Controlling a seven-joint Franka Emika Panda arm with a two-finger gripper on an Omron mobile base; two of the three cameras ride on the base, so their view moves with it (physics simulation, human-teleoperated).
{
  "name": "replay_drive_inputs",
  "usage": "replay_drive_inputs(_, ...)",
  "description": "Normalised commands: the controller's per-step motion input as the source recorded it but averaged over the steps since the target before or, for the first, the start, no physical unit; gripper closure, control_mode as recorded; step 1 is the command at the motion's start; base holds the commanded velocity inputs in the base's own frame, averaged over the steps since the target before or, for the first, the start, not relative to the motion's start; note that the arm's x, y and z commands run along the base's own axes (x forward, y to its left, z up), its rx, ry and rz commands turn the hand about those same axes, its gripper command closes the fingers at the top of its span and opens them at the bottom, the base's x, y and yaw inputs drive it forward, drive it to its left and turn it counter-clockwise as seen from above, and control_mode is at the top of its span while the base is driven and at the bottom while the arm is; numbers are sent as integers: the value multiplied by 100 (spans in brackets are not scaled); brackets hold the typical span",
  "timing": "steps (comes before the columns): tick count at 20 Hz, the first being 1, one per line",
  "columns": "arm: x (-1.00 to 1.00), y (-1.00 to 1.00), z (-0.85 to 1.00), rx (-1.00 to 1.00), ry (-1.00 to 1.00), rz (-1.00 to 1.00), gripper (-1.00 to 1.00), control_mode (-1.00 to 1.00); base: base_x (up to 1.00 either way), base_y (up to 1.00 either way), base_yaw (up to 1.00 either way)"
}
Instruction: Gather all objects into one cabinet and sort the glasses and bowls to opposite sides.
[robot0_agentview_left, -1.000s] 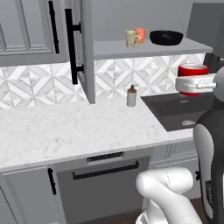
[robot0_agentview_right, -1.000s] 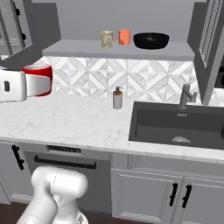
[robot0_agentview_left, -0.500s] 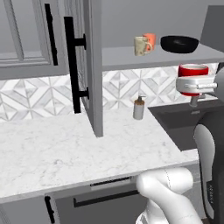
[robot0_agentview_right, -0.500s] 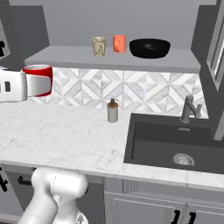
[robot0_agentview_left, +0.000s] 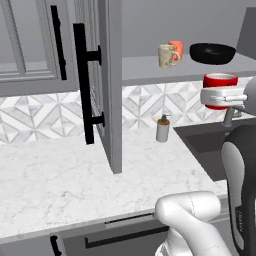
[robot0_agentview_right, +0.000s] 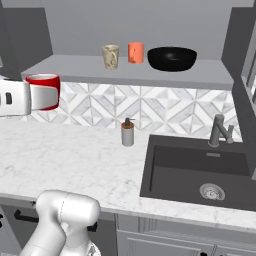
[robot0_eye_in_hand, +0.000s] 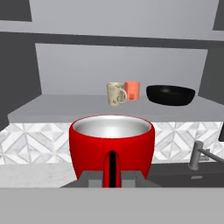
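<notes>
Red and glossy, the red mug (robot0_eye_in_hand: 112, 142) sits clamped by its handle in the hand (robot0_eye_in_hand: 112, 177), held upright in the air above the marble tabletop (robot0_agentview_right: 75, 160), below shelf level. On the grey cabinet shelf (robot0_agentview_right: 75, 67) stand the beige mug (robot0_agentview_right: 110, 56) and orange cup (robot0_agentview_right: 135, 52) side by side, the black bowl (robot0_agentview_right: 171, 58) just to their right. A soap dispenser (robot0_agentview_right: 128, 133) stands by the sink (robot0_agentview_right: 200, 172).
</notes>
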Motion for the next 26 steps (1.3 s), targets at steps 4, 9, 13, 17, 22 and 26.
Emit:
replay_drive_inputs(4,0,0,0,0,0,0,100,100,28,-4,2)
replay_drive_inputs(9,17,15,0,0,0,7,100,-100,9,0,0)
replay_drive_inputs(13,52,37,0,5,0,26,100,-100,0,0,0)
replay_drive_inputs(17,57,54,0,2,0,22,100,-100,0,0,0)
replay_drive_inputs(22,66,33,1,0,0,1,100,-100,0,0,0)
replay_drive_inputs(26,74,18,1,0,0,-2,100,-100,0,0,0)
